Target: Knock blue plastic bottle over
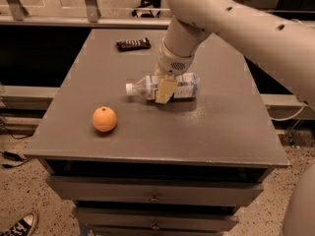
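Observation:
The blue plastic bottle [184, 86] lies on its side near the middle of the grey table [221, 127]. Its white cap [129, 88] points left. My gripper [165, 90] hangs from the large white arm, which reaches in from the upper right. The gripper sits right at the bottle's middle, on the near side, and covers part of the label. An orange [105, 119] rests on the table, to the front left of the bottle and apart from it.
A dark flat object [133, 44] lies near the table's far edge. The table has drawers [155, 198] below its front edge. A shoe [17, 226] shows on the floor at the bottom left. A railing runs behind the table.

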